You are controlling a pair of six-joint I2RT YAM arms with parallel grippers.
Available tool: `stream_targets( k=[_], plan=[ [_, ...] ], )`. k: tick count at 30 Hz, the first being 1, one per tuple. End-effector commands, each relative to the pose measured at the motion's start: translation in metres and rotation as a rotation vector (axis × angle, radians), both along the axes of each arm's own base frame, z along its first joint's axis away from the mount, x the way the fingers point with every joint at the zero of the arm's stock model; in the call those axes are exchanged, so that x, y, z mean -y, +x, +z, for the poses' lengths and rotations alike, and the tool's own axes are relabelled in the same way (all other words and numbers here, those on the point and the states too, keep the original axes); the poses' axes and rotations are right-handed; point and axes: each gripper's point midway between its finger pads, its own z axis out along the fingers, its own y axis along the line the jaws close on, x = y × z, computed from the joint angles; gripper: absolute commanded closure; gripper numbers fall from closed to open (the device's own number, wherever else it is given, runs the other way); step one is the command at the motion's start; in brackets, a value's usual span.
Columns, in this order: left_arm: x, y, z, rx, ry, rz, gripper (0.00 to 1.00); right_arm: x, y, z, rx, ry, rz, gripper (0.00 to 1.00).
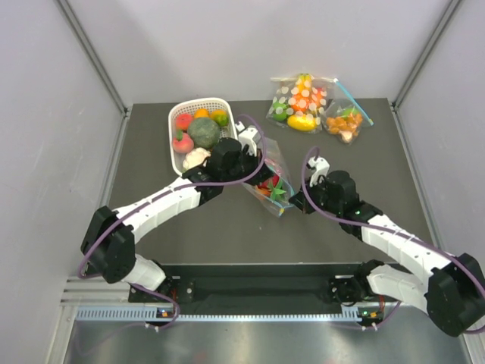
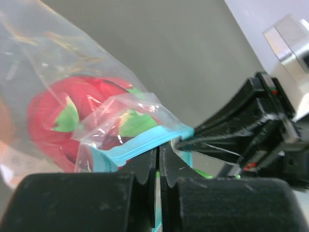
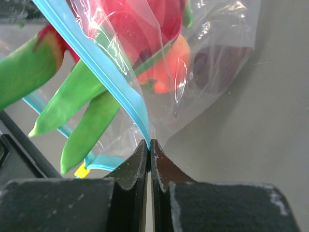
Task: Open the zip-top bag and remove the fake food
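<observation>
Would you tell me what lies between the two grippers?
The zip-top bag, pinched by left gripper and right gripper, as the left wrist view shows.

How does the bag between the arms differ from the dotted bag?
The zip-top bag is plain clear; the dotted bag has white dots. The left gripper and right gripper pinch the zip-top bag; the dotted bag rests untouched at the table edge. Both hold toy food.
</observation>
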Motion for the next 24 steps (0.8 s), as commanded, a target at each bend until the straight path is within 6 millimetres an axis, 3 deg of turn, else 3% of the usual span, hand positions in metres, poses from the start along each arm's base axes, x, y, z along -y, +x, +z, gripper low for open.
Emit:
stream_targets(
  k=[1,11,24],
  plan=[
    [0.017,-0.004,0.044,0.030,-0.148,-0.101,1.00,-0.005,0.016,0.017,0.071,0.012,-0.025,1.00],
    [0.024,-0.026,0.052,-0.039,-0.142,-0.255,1.00,0.004,0.038,0.041,0.146,-0.033,-0.089,1.00],
    [0.020,-0.051,0.055,-0.096,-0.167,-0.455,1.00,0.016,0.061,0.053,0.173,-0.057,-0.149,1.00]
  ],
)
